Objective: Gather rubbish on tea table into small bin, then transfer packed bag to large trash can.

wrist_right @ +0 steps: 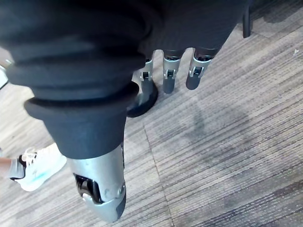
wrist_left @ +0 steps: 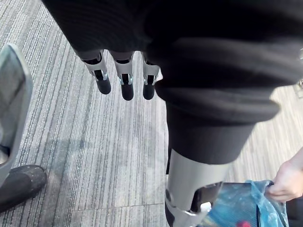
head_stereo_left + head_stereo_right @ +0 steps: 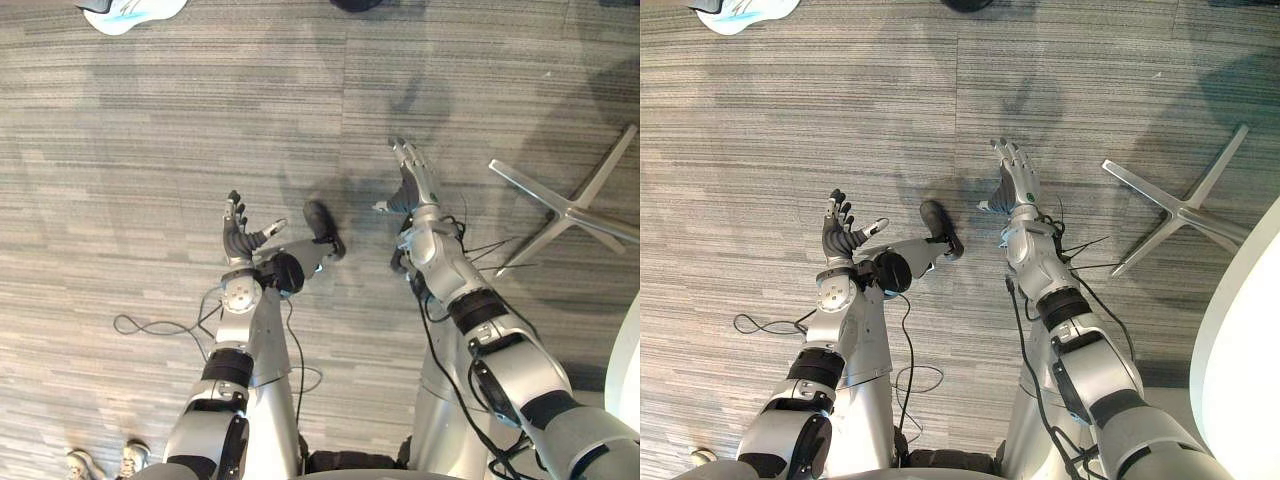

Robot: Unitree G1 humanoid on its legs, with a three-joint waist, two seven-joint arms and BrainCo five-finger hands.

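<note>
1. The left hand (image 3: 238, 236) hangs over the grey striped floor (image 3: 150, 150) at the left middle of the scene. Its palm faces down and it holds nothing.
2. Its fingers (image 2: 127, 87) are straight and slightly spread, pointing to the far side. The thumb (image 2: 194, 189) stands out to the right, apart from them.
3. The right hand (image 3: 415, 185) is a little farther out and to the right of the left one, well apart from it, and it too holds nothing.
4. Its fingers (image 1: 169, 78) lie straight in a row, pointing to the far side, with nothing between them and the thumb (image 1: 99, 189).
5. The blue plastic bag (image 2: 246, 208) shows in the left wrist view, past the left hand's thumb. It is crumpled and translucent, with something red low inside it.
6. A person's hand (image 2: 286, 182) pinches the bag at its upper edge. Neither robot hand touches the bag.
7. A silver star-shaped base (image 3: 570, 210) stands on the floor to the right of the right hand, apart from it.
8. A white curved surface (image 3: 1240, 340) comes in at the near right, beside the right arm. I cannot tell whether it is the tea table.
9. A white shoe (image 3: 130, 12) with a blue mark rests at the far left edge of the floor.
10. A pair of pale shoes (image 3: 100, 460) stands at the near left corner.
</note>
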